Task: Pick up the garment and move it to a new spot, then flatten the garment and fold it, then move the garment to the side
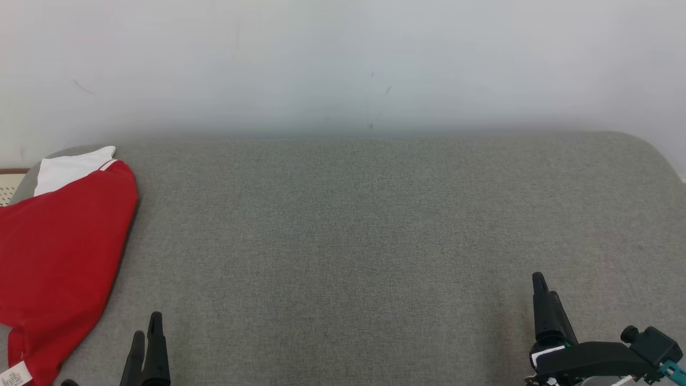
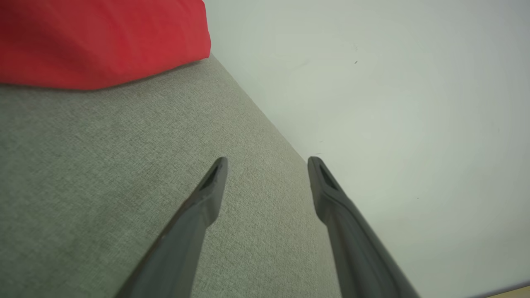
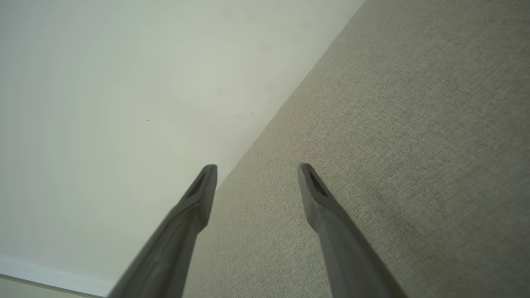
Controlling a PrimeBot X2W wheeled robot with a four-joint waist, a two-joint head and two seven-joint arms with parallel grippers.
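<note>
Head view, left to right. (a) Red fabric garment point(image 1: 64, 241) with a white panel at its far end, lying on the left end of the grey woven-fabric counter point(image 1: 343, 230); it runs out of view at the left edge, and a small white label point(image 1: 16, 373) shows at its near corner.

(b) My left gripper point(image 1: 147, 324), low and just to the right of the garment, apart from it. Its jaws stand spread with nothing between them (the left wrist view shows this plainly).

(c) The bare middle of the counter, backed by a plain white wall point(image 1: 343, 59).

(d) My right gripper point(image 1: 541, 292), at the lower right over the counter, well apart from the garment. It is seen side-on here, one dark finger pointing up.

Left wrist view: left gripper point(image 2: 268, 161) over grey fabric, jaws parted and empty; the garment point(image 2: 103, 41) lies beyond the fingertips at upper left.

Right wrist view: right gripper point(image 3: 257, 167), jaws likewise parted and empty, over the line where counter point(image 3: 393, 124) meets wall point(image 3: 103, 103).
</note>
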